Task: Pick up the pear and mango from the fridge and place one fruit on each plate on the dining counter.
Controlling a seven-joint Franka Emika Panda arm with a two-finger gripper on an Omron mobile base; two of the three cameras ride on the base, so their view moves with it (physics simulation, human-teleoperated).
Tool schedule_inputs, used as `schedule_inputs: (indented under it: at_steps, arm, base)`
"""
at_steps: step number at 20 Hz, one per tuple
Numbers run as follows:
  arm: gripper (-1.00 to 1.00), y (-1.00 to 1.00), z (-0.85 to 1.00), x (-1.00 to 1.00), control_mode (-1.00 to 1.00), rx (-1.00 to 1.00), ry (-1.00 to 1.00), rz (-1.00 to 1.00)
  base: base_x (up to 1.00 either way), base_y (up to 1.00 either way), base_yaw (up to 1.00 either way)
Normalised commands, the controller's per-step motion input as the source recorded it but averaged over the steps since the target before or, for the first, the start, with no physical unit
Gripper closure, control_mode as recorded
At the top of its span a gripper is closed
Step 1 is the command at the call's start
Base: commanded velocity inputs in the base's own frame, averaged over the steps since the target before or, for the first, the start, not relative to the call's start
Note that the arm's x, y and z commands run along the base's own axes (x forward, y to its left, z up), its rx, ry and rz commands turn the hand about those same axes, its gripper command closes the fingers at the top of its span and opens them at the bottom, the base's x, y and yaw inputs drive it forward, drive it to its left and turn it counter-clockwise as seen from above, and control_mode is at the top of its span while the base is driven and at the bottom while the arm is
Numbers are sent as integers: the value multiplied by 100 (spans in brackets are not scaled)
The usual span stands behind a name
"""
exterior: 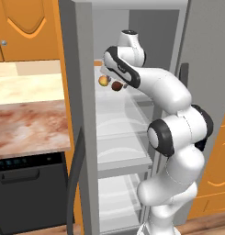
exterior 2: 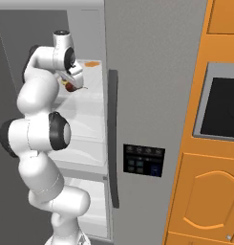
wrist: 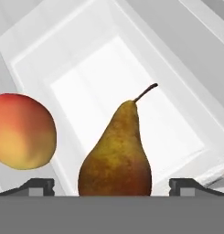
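The first pick is in hand: the arm reaches into the open fridge (exterior: 81, 114), and the claw (wrist: 113, 185) stands spread wide with the pear (wrist: 116, 153) lying on its side between its two tips on the glass shelf (wrist: 104, 77). The mango (wrist: 23, 131) lies just beside the pear. Next, I judge, the claw should ease forward slightly and close on the pear's broad belly without nudging the mango.

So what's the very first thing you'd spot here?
The big white robot arm reaching into the open fridge grabs the eye first. Then, in the hand view, a brown pear lies right between the tips of the open pincer, with a yellow-red mango beside it on the same pale shelf.
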Motion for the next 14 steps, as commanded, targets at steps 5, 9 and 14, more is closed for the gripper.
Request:
schedule_inputs:
  at_steps: [5,9,14]
  arm:
    - [-100,8,0,-34,-100,0,-3,-1]
    - [-100,0,-3,8,-100,0,0,-4]
    - [-100,0,-6,16,-100,0,0,-5]
  base:
    - [0,0,0]
    - [0,0,0]
    - [0,0,0]
